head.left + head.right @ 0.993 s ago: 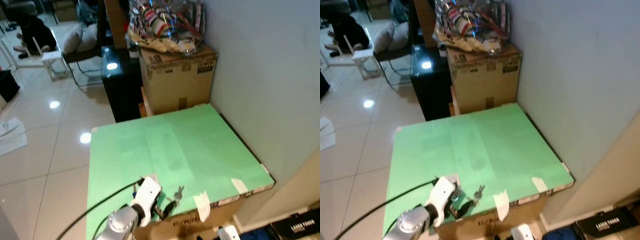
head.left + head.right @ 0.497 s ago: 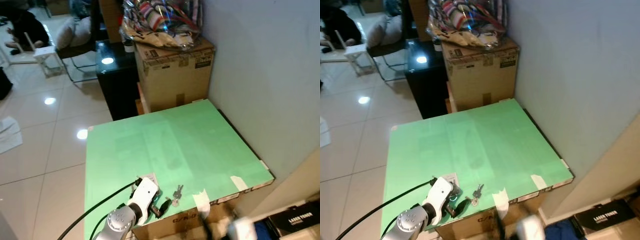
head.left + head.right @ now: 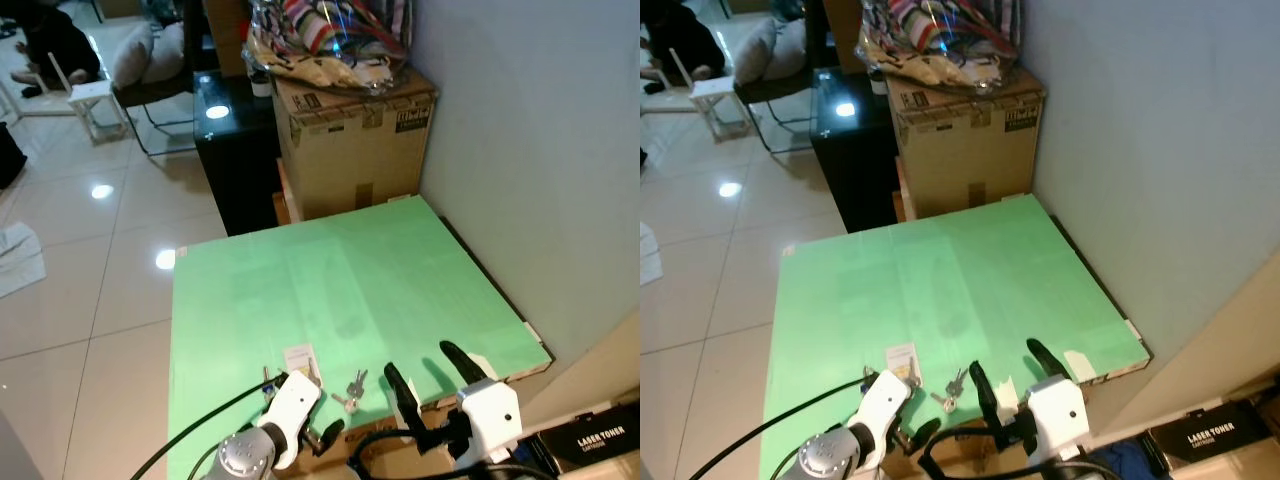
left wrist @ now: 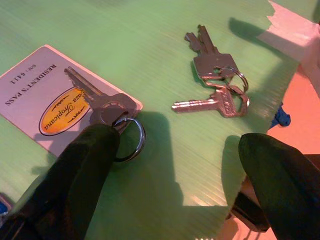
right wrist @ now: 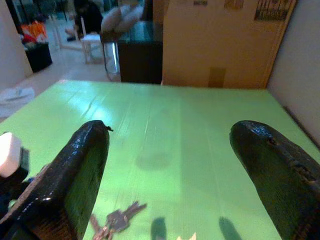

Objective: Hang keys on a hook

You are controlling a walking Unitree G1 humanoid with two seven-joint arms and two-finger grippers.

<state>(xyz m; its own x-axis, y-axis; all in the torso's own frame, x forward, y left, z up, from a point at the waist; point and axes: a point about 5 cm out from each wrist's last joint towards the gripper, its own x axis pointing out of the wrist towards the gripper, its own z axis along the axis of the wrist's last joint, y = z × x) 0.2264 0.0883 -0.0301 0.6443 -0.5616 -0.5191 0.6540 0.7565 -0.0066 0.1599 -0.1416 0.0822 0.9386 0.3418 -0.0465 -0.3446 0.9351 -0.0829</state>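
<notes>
1. Keys (image 4: 216,82), a small bunch of silvery metal on a thin split ring, lie flat near the near edge of the green board (image 3: 330,280), between the two grippers and touching neither.
2. A single key (image 4: 97,100) with its own wire ring rests partly on a white card (image 4: 47,97) printed with a yellow oval and the words "RESIDENT'S PASS"; the card lies just left of the bunch.
3. The left gripper (image 4: 175,175) hovers low over the near edge, its two thick black fingers spread apart and holding nothing; one finger (image 4: 85,165) sits right at the single key's ring.
4. The right gripper (image 3: 430,375) is raised over the near right part of the board, its long, rounded, glossy black fingers (image 5: 80,165) wide apart and empty, set on a white block-like housing.
5. The board's surface is matte, finely ribbed plastic sheet, laid over a cardboard box and patched with pale tape (image 3: 480,365) at the near right edge.
6. Beyond the far edge stands a brown cardboard carton (image 3: 355,140) topped with a crinkled clear bag of colourful items (image 3: 325,35), beside a black cabinet (image 3: 235,150).
7. A plain grey-blue wall (image 3: 530,130) runs along the right; glossy pale floor tiles (image 3: 80,280) spread to the left.
</notes>
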